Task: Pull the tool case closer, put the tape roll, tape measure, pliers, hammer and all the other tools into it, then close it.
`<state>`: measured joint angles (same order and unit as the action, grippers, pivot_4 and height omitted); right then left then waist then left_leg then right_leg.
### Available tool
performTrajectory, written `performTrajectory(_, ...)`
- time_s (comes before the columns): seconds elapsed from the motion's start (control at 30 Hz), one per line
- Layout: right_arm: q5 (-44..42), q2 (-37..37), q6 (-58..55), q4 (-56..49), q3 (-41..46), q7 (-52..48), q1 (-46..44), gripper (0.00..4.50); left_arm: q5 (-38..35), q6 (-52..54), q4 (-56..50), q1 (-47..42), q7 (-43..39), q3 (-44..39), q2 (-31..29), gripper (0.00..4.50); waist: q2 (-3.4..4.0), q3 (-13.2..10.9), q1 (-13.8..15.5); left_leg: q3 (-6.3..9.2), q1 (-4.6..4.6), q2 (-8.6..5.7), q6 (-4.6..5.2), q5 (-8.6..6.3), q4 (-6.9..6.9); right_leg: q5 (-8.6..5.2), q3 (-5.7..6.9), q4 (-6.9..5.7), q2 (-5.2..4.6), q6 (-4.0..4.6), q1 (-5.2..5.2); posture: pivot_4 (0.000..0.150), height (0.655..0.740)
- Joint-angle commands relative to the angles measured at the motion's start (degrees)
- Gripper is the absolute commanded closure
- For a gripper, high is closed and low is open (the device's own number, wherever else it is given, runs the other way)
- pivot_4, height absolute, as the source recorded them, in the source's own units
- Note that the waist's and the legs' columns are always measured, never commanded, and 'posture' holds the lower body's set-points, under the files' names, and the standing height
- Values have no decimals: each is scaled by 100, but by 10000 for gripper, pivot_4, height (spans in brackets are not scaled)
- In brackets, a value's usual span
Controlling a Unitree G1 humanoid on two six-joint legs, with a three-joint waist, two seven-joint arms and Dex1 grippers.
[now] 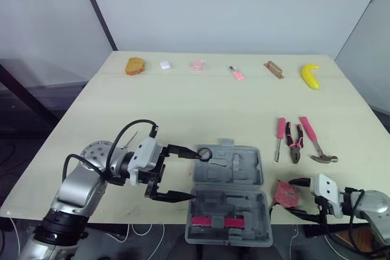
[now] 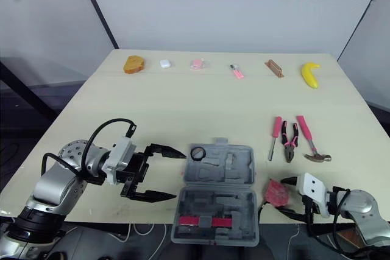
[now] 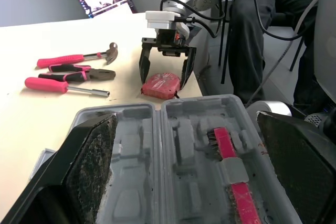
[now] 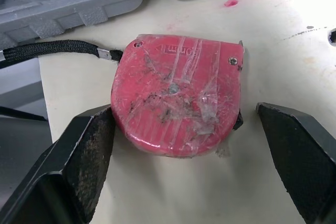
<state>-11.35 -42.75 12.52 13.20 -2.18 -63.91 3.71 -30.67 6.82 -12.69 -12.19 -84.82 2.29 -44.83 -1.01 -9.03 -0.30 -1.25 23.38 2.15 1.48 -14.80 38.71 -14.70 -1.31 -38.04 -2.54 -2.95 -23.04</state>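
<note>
- Straddling the red tape measure (image 4: 176,95) with my right gripper (image 1: 291,197), lower right of the head view. The jaws are wide apart with one finger on each side and nothing is clamped yet.
- One finger looks to be touching the shell or very nearly so. The other stands clear, with bare table (image 1: 183,108) in the gap.
- The tape measure lies flat on the table just right of the tool case (image 1: 241,168), near the front edge.
- Handling guess: it has a hard, stiff shell and is compact and a bit dense for its size. It won't give under squeeze.
- The top face is wrapped in glossy, wrinkled clear tape, so it is probably slick. I'd pinch across the two side walls, low and centred, not on the rounded corner.
- A black braided cord (image 4: 52,50) joins it on one side and could drag or snag on the case rim when lifted.
- There is a small dark tab at one lower corner, so keep the pad off it.
- My left gripper (image 2: 180,175) is spread wide at the case's left edge, lower centre of the frame, and holds nothing.
- The case lies open, with a pink-handled tool (image 1: 213,220) seated in the near half.
- A small black ring (image 2: 192,153), likely the tape roll, sits at the case's upper-left corner by my upper left finger. It is light and thin.
- The pliers (image 1: 295,144), hammer (image 1: 315,141) and screwdriver (image 1: 280,135) lie together on the table right of centre, above the tape measure and not in the case.
</note>
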Motion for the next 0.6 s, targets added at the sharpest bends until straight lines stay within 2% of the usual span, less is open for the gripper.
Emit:
performTrajectory(0.03, -308, 12, -423, -596, 318, 235, 235, 803, -34, -119, 5, -84, -91, -15, 20, 0, 0, 0, 5, 0, 0, 0, 0, 0, 0, 0, 0, 0, 0, 0, 0, 1500, 7400)
performTrajectory(0.57, -235, 328, -919, -1023, 262, 689, 487, 803, -7, -99, 204, -430, -204, 143, 90, 0, 1, 1, 3, -1, -1, 0, 0, 0, 0, 0, 0, 0, 1, 0, 0, 1500, 7400)
performTrajectory(0.6, -224, 332, -926, -1026, 257, 708, 491, 3121, -23, -86, 194, -435, -199, 145, 89, 0, 1, 1, 3, -1, -1, 0, 0, 0, 0, 0, 0, 0, 1, 0, 0, 1500, 7400)
